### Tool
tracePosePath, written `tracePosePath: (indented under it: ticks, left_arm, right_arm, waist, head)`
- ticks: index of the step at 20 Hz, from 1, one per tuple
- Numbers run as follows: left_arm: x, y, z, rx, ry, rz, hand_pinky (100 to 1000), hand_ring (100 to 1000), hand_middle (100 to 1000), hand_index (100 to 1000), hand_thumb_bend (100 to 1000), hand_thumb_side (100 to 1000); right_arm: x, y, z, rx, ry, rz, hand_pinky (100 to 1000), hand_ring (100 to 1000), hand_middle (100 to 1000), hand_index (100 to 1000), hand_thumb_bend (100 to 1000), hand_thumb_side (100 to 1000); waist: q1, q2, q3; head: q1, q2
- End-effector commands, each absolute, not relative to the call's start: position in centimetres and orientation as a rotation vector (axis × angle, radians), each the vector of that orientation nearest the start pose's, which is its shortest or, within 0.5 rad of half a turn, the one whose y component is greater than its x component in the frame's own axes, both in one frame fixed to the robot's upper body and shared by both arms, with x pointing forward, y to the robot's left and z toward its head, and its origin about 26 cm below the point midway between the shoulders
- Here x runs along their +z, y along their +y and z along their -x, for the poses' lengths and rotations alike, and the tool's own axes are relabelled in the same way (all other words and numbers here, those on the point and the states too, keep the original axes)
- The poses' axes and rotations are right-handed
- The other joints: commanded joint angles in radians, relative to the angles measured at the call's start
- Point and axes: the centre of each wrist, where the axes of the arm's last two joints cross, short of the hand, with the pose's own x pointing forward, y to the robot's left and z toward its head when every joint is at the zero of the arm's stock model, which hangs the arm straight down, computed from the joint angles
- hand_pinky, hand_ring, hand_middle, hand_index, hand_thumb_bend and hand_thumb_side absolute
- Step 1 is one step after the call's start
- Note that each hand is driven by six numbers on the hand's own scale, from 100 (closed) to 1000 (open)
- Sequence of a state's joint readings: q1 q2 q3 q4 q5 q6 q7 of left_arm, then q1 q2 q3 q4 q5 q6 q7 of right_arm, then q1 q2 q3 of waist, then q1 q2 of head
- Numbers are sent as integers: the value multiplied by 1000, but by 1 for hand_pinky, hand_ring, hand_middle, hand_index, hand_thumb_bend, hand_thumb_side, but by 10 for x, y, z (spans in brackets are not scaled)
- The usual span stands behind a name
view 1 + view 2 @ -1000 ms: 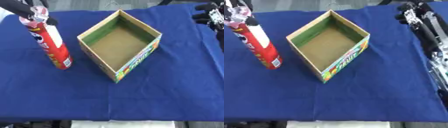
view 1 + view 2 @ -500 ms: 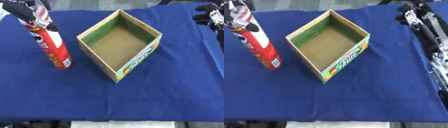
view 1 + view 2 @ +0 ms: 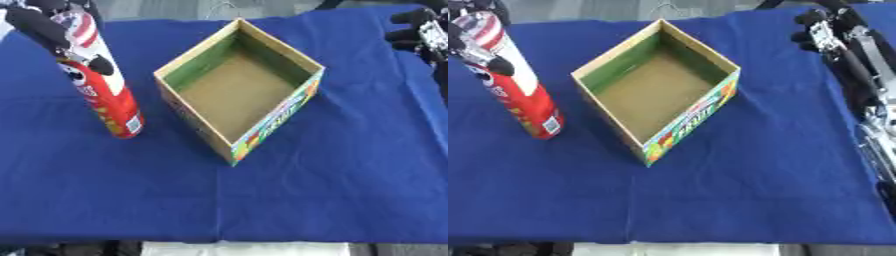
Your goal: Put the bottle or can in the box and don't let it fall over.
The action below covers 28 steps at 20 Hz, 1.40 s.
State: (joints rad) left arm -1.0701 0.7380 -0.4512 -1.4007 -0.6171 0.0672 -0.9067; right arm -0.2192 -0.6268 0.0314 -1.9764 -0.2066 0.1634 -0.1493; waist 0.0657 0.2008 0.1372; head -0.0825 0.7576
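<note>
The tall red can (image 3: 103,90) is stood upright on the blue cloth (image 3: 332,165), just left of the open box (image 3: 241,90). Its top is wrapped by the curled fingers (image 3: 39,27) of the left hand (image 3: 52,22). The right hand (image 3: 826,31) is seen at the far right edge; its fingers are spread.

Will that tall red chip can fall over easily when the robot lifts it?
Probably, yes. The can is tall and thin on a small base, so it tips easily. The left hand holds it near the top, so the bottom may swing. Being round, it would likely roll if it fell.
</note>
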Motion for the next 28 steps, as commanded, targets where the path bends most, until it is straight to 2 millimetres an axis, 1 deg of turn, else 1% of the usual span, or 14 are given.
tracePosePath:
  ticks: [1,5,8,12,14,15,19,23,28]
  left_arm:
    - [350,240,-409,-1829,-1153,-877,531,620,853,830,806,769]
    - [356,238,-405,-1785,-1202,-874,519,617,848,825,781,768]
    - [359,236,-402,-1769,-1221,-874,524,621,852,824,787,764]
    - [357,235,-402,-1775,-1206,-867,536,626,855,823,803,750]
    - [356,235,-402,-1782,-1196,-860,532,621,853,822,814,727]
    - [355,236,-403,-1786,-1191,-855,529,616,852,820,824,689]
    - [352,238,-406,-1799,-1178,-828,512,601,849,821,842,610]
    - [350,241,-408,-1802,-1175,-807,489,584,849,823,872,556]
    - [346,243,-411,-1808,-1162,-799,500,588,850,824,874,506]
  right_arm:
    - [210,-304,-288,389,-2027,304,838,765,785,993,100,756]
    - [210,-305,-288,389,-2023,306,837,766,785,993,100,757]
    - [210,-305,-288,390,-2024,306,837,766,785,993,100,758]
    - [210,-305,-288,391,-2025,303,837,766,786,993,100,760]
    - [210,-305,-288,390,-2024,303,837,766,786,993,100,760]
    - [210,-305,-288,390,-2025,303,837,766,786,993,100,759]
    - [210,-305,-288,389,-2027,301,836,766,786,992,100,760]
    - [210,-305,-288,388,-2027,299,836,766,786,992,100,760]
    - [210,-304,-288,388,-2031,292,836,766,786,992,100,761]
  waist:
    - [-1,-14,2]
    - [-1,-16,5]
    - [-2,-19,7]
    - [-1,-21,6]
    - [-1,-23,6]
    - [-1,-24,6]
    - [-1,-27,6]
    - [0,-27,6]
    - [0,-25,3]
  head:
    - [15,4]
    - [16,7]
    - [17,3]
    - [19,-1]
    - [19,-3]
    - [19,-4]
    - [19,-7]
    - [17,-10]
    - [17,-12]
